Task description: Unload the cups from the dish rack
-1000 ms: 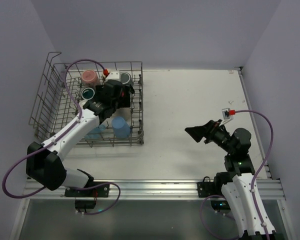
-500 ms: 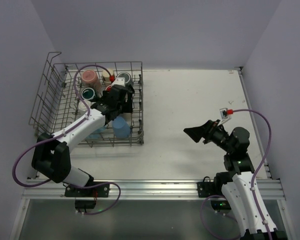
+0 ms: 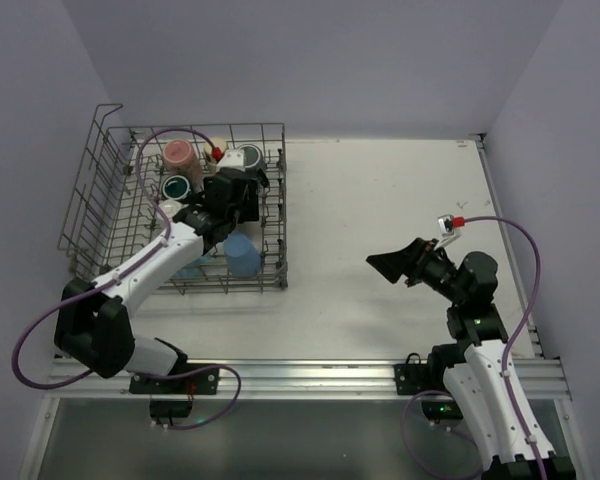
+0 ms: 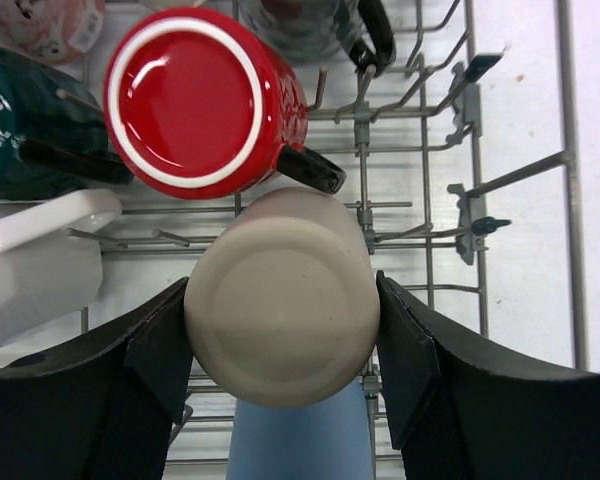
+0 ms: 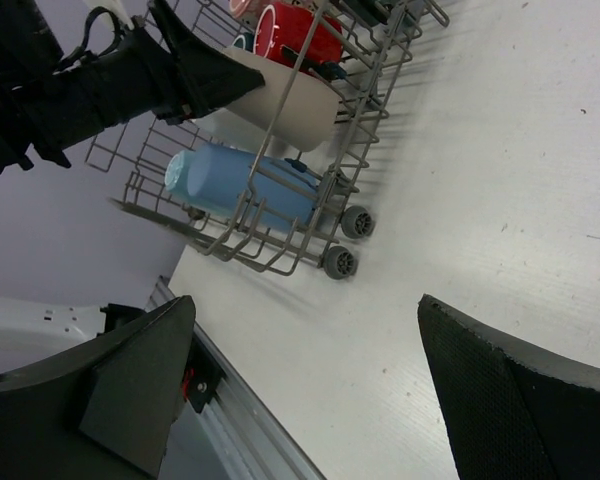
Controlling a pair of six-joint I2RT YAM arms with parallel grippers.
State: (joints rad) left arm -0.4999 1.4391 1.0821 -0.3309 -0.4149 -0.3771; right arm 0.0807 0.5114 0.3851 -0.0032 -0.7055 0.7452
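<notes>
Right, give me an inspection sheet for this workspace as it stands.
Surface: white table, a few dark specks.
Job's things: dish rack at far left, holding cream cup, red mug, dark teal mug, white mug, light blue tumbler standing upside down, pink cup, grey mug. No cup on the table yet.
Clutter: nothing seen.
Grippers: left gripper closed on the cream cup's sides inside the rack; right gripper open, empty, above the table.
Cables: left purple cable loops over the rack; right purple cable arcs beside its arm.
Surroundings: lavender walls; metal rail at near edge.
</notes>
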